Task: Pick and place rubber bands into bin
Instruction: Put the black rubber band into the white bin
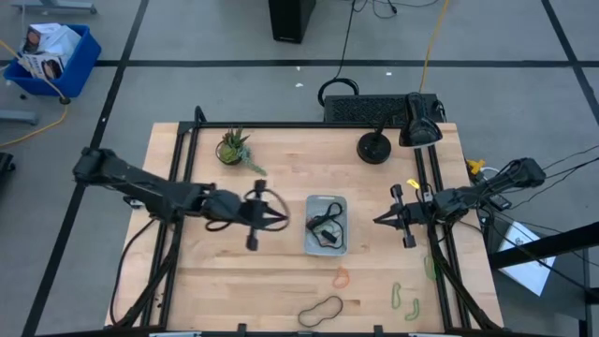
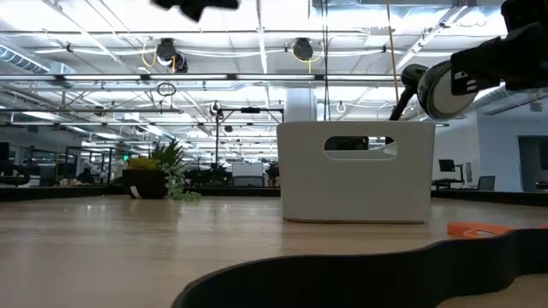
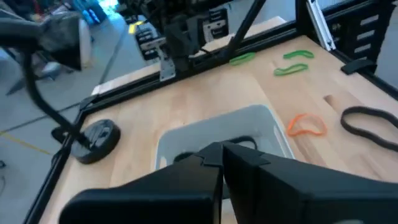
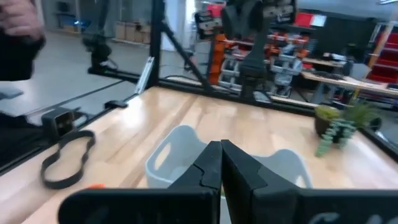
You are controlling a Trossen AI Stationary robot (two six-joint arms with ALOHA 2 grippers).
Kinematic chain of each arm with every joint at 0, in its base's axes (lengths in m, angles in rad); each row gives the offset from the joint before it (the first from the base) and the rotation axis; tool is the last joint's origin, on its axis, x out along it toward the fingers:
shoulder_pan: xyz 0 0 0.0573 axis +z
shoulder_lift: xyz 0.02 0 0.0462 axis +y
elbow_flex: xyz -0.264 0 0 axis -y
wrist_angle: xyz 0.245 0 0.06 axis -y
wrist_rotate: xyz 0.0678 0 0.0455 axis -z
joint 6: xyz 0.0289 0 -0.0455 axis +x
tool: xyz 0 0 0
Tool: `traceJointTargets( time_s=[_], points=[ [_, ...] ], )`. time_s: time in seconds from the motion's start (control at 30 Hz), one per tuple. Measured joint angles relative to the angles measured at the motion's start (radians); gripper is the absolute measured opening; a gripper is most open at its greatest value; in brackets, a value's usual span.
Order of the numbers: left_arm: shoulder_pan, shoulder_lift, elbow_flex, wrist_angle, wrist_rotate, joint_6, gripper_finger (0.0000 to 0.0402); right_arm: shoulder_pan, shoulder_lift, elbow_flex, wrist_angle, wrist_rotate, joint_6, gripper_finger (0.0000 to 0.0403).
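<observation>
While both arms hang over the middle of the table, the left gripper sits just to one side of the bin with its fingers pressed together on nothing; in the left wrist view the closed tips meet right in front of the bin's near rim. The right gripper faces it from the opposite side of the bin, a little farther off, and its fingers are likewise clenched shut and empty, their tips lined up with the pale bin just beyond them.

Inside the bin lie dark rubber bands, a tangle with a small reddish bit among them. Others rest on the bare wood, well apart from both sets of fingers, toward the table's near edge: an orange band, a large black wavy band, and green bands by the right-hand frame rail. The left wrist view shows the same ones to the right of the bin: orange, black, green.

A small potted plant stands behind the left fingers.
</observation>
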Motion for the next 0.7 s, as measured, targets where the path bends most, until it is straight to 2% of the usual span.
traceJointTargets(
  time_s=[0.1,0.23,0.37,0.47,0.53,0.7],
  points=[
    [-0.018,-0.067,-0.196,0.247,-0.03,-0.002,0.0005,0.003,0.016,0.0,0.004,0.008,-0.003,0.0],
    [-0.023,-0.108,-0.449,0.624,-0.058,-0.005,0.0004,0.003,0.033,0.0,0.007,0.082,0.007,0.0],
    [-0.024,-0.116,-0.612,0.918,-0.095,-0.015,0.0003,0.003,0.042,0.002,0.008,0.103,0.007,0.0],
    [-0.025,-0.115,-0.665,0.986,-0.11,-0.013,0.0002,0.006,0.045,0.056,-0.058,0.102,0.007,0.0],
    [-0.025,-0.116,-0.668,0.987,-0.138,-0.014,0.0002,0.03,0.072,0.153,-0.183,0.102,0.012,0.0],
    [-0.025,-0.116,-0.662,0.984,-0.153,-0.016,0.0011,0.141,0.288,0.46,-0.545,0.103,0.086,0.0005]
  ],
)
